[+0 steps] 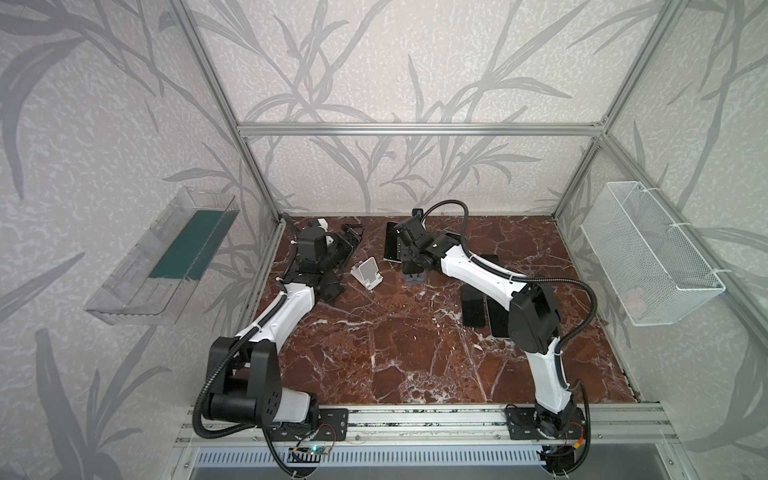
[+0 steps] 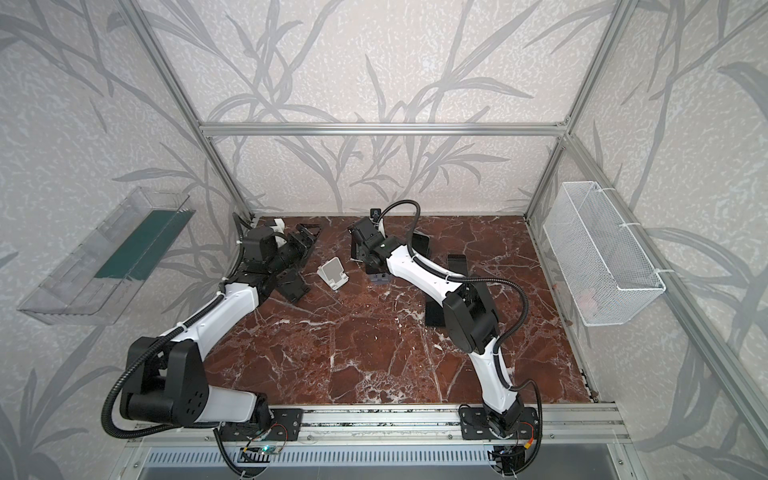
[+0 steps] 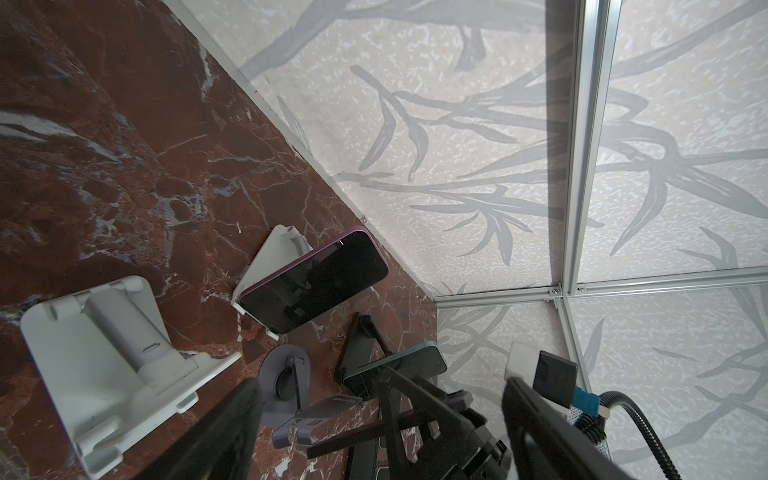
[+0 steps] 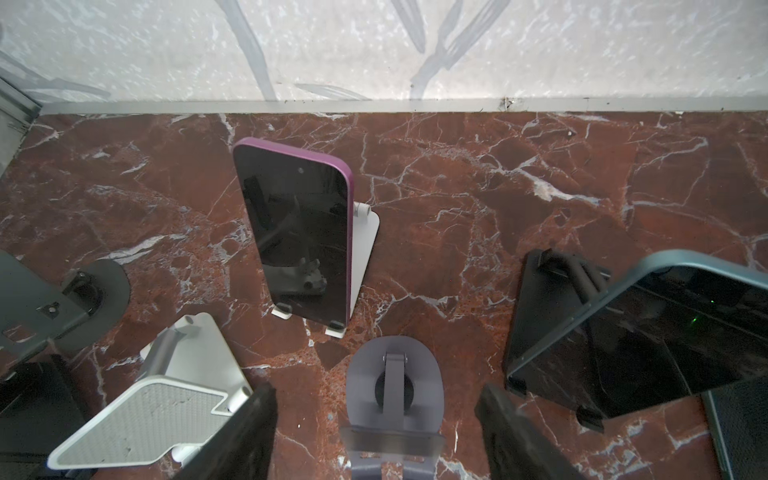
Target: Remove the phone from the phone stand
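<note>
purple phone (image 4: pixel 299 232): upright in white stand (image 4: pixel 365 257), behind grey stand (image 4: pixel 395 374) | teal phone (image 4: pixel 648 332): on black stand (image 4: pixel 544 299), beside grey stand | right tool (image 4: pixel 376 392): released, fingers (image 4: pixel 249 432) astride grey stand | left tool (image 3: pixel 379 385): released, empty, near grey stand

surface (image 1: pixel 395 353): glossy red-brown marble, white veins | near back wall: white stand (image 4: pixel 368 249) bearing purple phone (image 4: pixel 299 232) | middle: empty white stand (image 1: pixel 365 272), grey stand (image 4: pixel 361 374) near it, black stand (image 4: pixel 536 316) bearing teal phone (image 4: pixel 665 332) | left: dark stand (image 4: pixel 112 286), round base | right: several dark phones (image 1: pixel 473 307) lying flat, two side by side
</note>
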`<state>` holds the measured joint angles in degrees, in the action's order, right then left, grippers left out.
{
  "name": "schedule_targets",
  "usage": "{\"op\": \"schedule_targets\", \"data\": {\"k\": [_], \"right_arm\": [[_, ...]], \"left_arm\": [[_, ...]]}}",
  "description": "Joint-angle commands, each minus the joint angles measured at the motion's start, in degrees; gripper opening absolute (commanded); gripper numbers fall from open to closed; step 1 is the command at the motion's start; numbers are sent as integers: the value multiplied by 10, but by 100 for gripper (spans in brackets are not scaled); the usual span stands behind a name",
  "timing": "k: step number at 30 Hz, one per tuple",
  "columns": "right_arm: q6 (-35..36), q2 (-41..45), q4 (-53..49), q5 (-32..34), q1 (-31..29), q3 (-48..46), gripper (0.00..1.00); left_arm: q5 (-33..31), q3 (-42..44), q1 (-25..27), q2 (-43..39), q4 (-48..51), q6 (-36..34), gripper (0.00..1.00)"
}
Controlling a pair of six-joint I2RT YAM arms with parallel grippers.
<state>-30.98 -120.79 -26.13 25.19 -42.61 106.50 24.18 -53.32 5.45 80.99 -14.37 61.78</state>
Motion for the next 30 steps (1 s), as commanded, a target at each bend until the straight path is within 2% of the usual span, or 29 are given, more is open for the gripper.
{"op": "schedule_targets", "data": {"k": [1, 17, 30], "right_arm": [[17, 40, 34, -1, -2, -11, 66], [39, 132, 70, -18, -2, -93, 66], [54, 226, 77, 0, -1, -179, 65]], "left_arm": [[11, 9, -1, 8, -21, 11, 91], [10, 6, 3, 20, -13, 7, 90], [10, 3, 21, 25, -9, 2, 90]]}}
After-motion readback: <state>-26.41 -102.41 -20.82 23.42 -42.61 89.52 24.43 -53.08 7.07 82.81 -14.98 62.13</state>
